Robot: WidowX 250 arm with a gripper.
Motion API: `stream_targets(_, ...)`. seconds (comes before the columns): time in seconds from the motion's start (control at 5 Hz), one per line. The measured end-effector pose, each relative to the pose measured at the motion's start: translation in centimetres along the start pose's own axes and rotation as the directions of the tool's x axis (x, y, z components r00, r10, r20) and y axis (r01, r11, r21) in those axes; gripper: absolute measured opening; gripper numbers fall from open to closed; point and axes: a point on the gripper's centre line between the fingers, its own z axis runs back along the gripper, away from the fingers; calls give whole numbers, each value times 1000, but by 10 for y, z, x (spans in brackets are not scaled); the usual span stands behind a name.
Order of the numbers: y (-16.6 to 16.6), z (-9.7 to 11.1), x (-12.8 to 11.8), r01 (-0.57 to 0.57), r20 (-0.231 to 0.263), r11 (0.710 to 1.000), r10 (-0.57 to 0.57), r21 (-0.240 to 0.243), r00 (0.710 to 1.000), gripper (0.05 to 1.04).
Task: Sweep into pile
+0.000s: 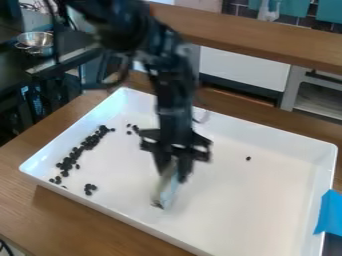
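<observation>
hand point(174, 172) clamped on pale tool point(171, 192) | between tray point(267, 129) walls | dark beans point(67, 161) near left edge

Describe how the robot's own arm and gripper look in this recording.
The arm is black and segmented, with small pale spots; what looks like a dark cable loops off one side. The black gripper has a wide crosspiece with pale marks above narrower fingers.

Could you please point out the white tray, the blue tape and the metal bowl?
White tray point(267, 200), camera view, on its bare floor.
Blue tape point(330, 212), camera view, middle of its visible part.
Metal bowl point(35, 39), camera view, on its side.
</observation>
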Motion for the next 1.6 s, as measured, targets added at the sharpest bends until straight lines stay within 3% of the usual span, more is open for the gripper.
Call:
stream_targets(0.2, -54, 4, 13, 9, 43, 1000, -10, 28, 999, 381)
stream_targets(0.6, -95, -4, 54, -53, -12, 998, 53, 43, 999, 381)
stream_targets(0.8, -96, -19, 69, -73, -13, 995, 75, 71, 997, 381)
stream_targets(1.0, -93, -34, 69, -74, -27, 993, 77, 94, 997, 381)
stream_targets(1.2, -93, -35, 72, -69, -6, 993, 69, 93, 998, 381)
stream_targets(1.6, -70, -36, 71, -74, -64, 995, 79, 70, 995, 381)
